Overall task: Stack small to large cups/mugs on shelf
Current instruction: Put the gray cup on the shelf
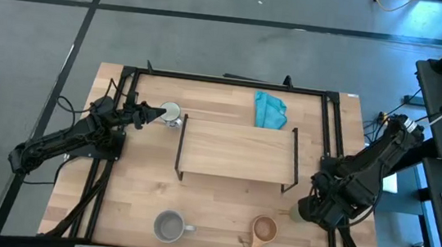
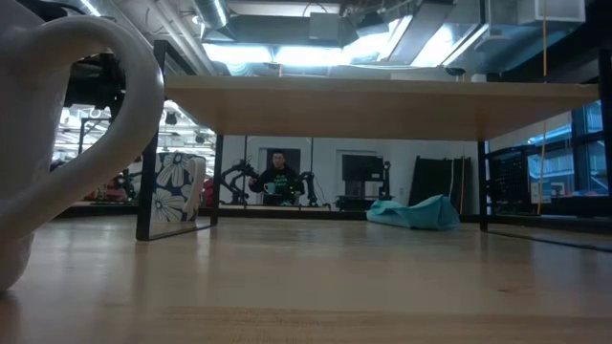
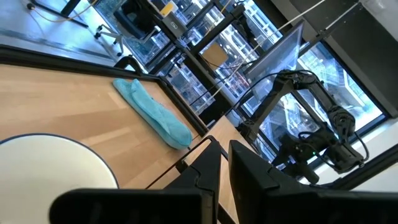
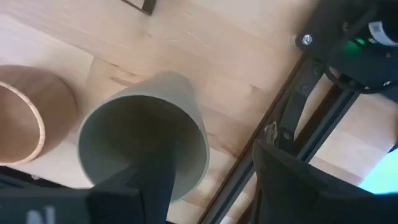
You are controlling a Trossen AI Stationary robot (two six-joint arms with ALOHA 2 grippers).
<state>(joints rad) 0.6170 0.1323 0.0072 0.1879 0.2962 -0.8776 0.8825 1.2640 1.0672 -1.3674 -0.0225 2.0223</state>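
Right wrist view: olive-green cup (image 4: 144,134), tapered, right-gripper (image 4: 205,177) fingers above it, jaws wide.

The left gripper (image 1: 158,114) reaches toward the mug left of the shelf, fingers nearly together. The right gripper (image 1: 304,213) hangs at the near right edge, fingers wide.

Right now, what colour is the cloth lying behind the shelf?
The cloth is teal, a plain blue-green. It shows best in the high view, crumpled beyond the shelf.
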